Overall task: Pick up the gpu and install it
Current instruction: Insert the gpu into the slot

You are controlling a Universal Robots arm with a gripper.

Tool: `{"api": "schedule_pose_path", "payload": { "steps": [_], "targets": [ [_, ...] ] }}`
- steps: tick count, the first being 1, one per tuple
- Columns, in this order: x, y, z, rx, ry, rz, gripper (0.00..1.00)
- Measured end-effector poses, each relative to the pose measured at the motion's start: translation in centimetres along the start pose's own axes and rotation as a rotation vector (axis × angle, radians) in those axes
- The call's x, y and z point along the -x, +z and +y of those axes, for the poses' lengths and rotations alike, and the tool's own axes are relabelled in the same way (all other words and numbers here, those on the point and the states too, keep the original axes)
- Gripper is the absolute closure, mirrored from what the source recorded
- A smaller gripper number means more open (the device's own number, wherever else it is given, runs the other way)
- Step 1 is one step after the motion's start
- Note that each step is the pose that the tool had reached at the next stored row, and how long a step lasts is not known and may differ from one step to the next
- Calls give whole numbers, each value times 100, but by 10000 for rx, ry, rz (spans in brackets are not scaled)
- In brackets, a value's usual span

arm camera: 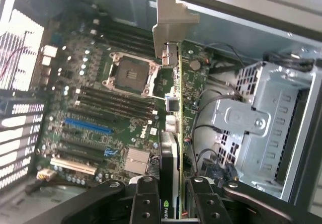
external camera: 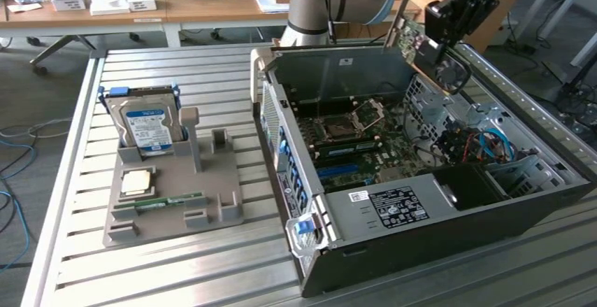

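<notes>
My gripper [external camera: 440,36] is shut on the gpu [external camera: 437,63] and holds it in the air over the far right corner of the open computer case [external camera: 420,216]. The card hangs on edge, and its dark face with a round fan looks toward the exterior view's left. In the wrist view the gpu [arm camera: 172,133] runs edge-on away from my gripper [arm camera: 173,204]. The black fingers [arm camera: 146,199] clamp both sides, and the silvery end bracket [arm camera: 171,22] is at the far end. Below lies the green motherboard [arm camera: 100,108] with a blue slot [arm camera: 88,126].
A grey fixture [external camera: 173,209] on the slatted metal table [external camera: 84,251] holds a hard drive [external camera: 147,125], a processor [external camera: 138,181] and a memory stick [external camera: 168,202]. Inside the case a metal drive cage [arm camera: 261,118] and loose cables [external camera: 490,146] sit close to the card.
</notes>
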State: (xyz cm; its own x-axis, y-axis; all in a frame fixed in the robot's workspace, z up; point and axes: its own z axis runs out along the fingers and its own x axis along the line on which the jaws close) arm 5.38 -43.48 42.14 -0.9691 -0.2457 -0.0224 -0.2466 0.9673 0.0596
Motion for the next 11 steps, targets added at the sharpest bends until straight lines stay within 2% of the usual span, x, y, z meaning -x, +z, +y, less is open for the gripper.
{"api": "schedule_pose_path", "payload": {
  "steps": [11],
  "targets": [
    [0, 2, 0, 44, -1927, 115, 73]
  ]
}}
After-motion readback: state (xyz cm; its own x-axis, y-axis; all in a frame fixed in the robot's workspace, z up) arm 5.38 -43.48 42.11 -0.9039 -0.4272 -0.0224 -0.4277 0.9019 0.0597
